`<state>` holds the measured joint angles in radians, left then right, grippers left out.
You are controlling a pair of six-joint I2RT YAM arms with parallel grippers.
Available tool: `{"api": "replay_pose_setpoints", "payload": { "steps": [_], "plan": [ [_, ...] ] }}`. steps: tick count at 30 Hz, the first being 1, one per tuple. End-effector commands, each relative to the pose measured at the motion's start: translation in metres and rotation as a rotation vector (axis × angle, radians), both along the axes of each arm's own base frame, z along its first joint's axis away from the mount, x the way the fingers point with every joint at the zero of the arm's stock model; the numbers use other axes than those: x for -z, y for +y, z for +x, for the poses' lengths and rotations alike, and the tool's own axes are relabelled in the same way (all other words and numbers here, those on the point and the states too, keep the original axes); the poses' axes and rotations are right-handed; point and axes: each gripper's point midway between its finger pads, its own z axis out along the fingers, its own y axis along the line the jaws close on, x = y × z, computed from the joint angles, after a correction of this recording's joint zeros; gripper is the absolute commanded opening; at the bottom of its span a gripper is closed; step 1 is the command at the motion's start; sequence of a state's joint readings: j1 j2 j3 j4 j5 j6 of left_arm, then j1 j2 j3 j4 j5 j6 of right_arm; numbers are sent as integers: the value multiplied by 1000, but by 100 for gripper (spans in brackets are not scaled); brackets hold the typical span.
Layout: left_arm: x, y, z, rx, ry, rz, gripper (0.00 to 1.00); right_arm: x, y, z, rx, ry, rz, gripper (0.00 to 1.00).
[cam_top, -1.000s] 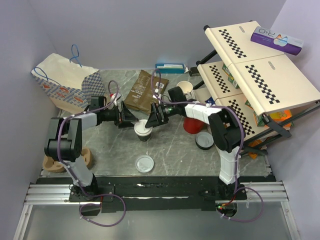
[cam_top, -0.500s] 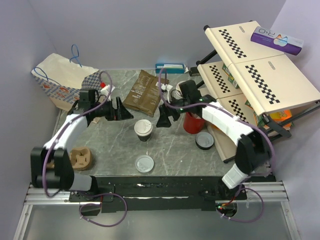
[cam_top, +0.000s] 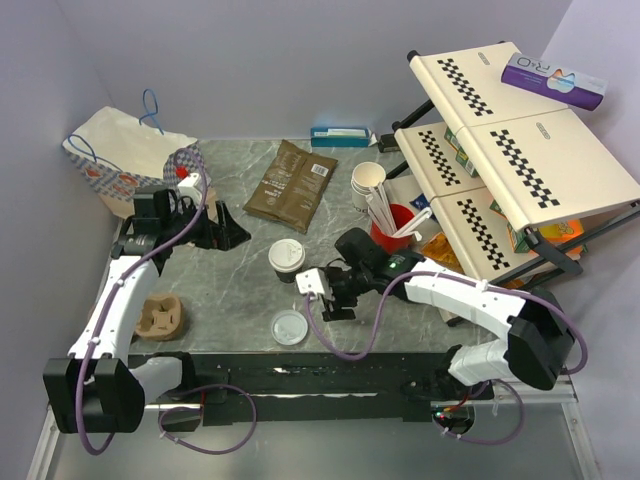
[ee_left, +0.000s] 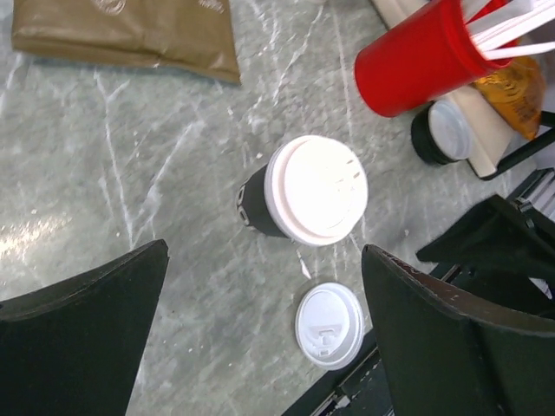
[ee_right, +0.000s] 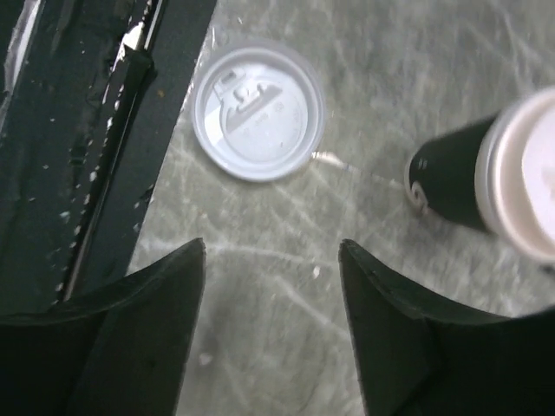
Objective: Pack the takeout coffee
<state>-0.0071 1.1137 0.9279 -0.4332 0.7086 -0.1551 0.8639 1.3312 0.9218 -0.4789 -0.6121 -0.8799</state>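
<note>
Top external shows me the coffee (cam_top: 287,258) standing upright on the table (cam_top: 230,300), white lid up and long axis vertical, so its top faces that camera. It sits between my two tools, ahead of the left gripper (cam_top: 238,237) and near the right gripper (cam_top: 325,292), touching neither. On the left wrist view the left gripper (ee_left: 264,256) stands wide with nothing in it; the coffee (ee_left: 303,195) is just beyond the fingertips, roughly in line with the gap, and I can see its dark side wall below the lid. On the right wrist view the right gripper (ee_right: 270,251) is parted and holds nothing, with bare table between the fingers. From that tool the coffee (ee_right: 486,173) is ahead and off past the right-hand finger, while a loose lid (ee_right: 257,113) lies flat ahead toward the left-hand finger.
</note>
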Motion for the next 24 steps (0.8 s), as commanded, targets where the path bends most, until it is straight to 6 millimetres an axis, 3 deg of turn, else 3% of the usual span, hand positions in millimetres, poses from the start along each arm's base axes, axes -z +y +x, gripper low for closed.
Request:
{"api": "replay_pose_setpoints", "payload": {
  "steps": [1,3,9,15,24],
  "plan": [
    [3,15,-2,-52,-8,38,99,0,29,-6,-257,-197,91,64],
    [6,19,-4,-66,2,47,100,8,34,-17,-325,-203,87,56],
    [10,24,-10,-81,12,55,100,31,41,-43,-508,-180,61,43],
    [11,28,-14,-90,12,63,100,60,44,-56,-571,-149,0,42],
    [3,32,-16,-121,6,41,99,76,51,-54,-561,-161,-50,43]
  ]
}}
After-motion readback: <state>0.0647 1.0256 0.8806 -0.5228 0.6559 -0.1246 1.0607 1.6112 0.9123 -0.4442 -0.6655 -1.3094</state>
